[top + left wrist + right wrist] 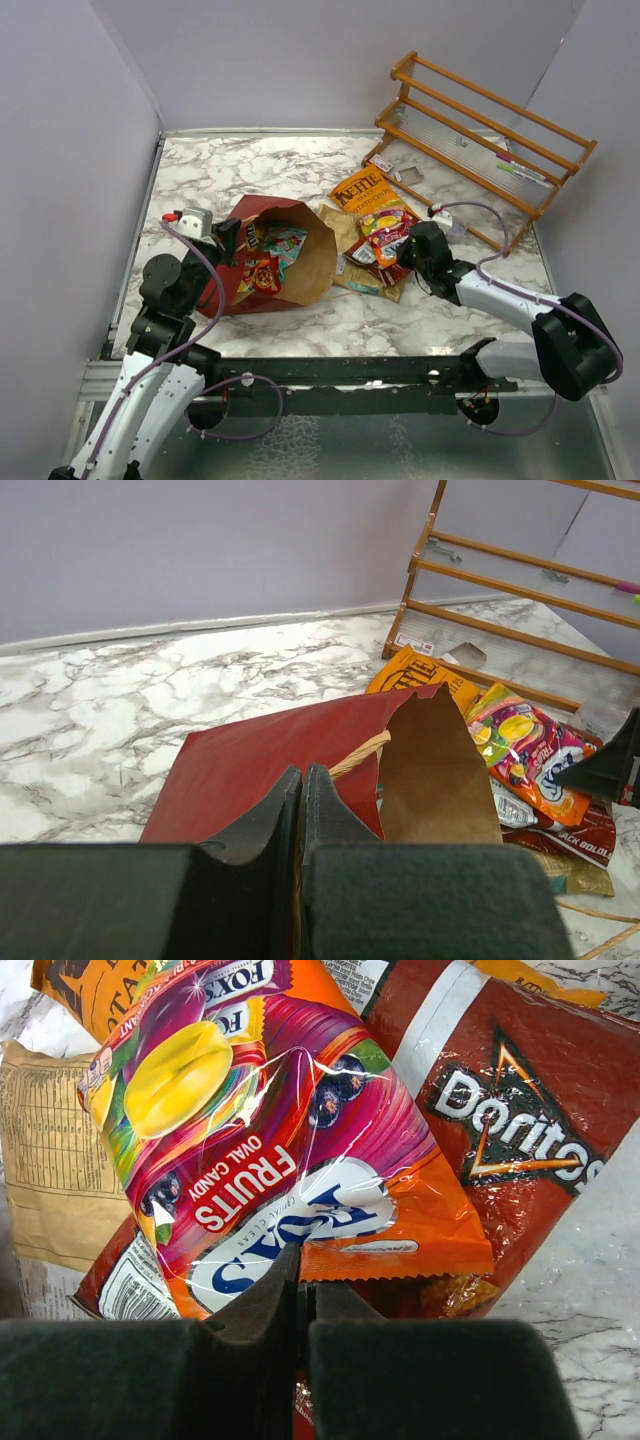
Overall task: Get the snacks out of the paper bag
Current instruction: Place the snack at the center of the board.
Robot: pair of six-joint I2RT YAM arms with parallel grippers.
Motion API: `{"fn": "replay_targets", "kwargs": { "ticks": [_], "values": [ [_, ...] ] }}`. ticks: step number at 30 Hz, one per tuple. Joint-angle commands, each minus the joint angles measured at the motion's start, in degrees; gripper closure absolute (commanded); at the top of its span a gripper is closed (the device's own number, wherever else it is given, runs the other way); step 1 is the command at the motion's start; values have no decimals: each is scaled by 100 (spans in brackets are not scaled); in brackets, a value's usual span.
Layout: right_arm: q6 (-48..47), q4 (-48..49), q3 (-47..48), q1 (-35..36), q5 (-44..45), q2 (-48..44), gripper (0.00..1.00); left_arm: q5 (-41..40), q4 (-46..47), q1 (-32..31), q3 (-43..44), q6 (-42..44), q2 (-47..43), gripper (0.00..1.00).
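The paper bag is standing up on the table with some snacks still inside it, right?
Not quite. The paper bag is lying on its side on the table, not standing up, with some snacks still inside it. The top view shows it.

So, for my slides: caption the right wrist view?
Right claw shut on a Fox's candy pack atop a Doritos bag.

Top camera overlooks the whole table; left wrist looks low across it; right wrist, close, seemingly shares its candy packet.
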Motion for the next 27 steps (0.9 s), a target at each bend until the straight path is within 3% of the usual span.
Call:
{"fn": "replay_targets", "kwargs": {
  "ticks": [1, 12, 17, 22, 27],
  "values": [
    [115, -561, 117, -64, -67, -123, 98, -132, -140, 44, 70, 54, 46, 100],
    [349, -789, -103, -132, 145, -431, 86, -84, -168, 44, 81, 118, 8, 100],
    [397, -1003, -129, -152, 211, -547, 71, 72, -164, 48, 55, 183, -23, 100],
    [214, -1113, -165, -160, 302, -1152, 56, 798, -267, 49, 32, 218, -184, 100],
    [-1240, -739, 44, -161, -291, -1754, 44, 1923, -900, 1, 272, 360, -247, 100]
  ]
}}
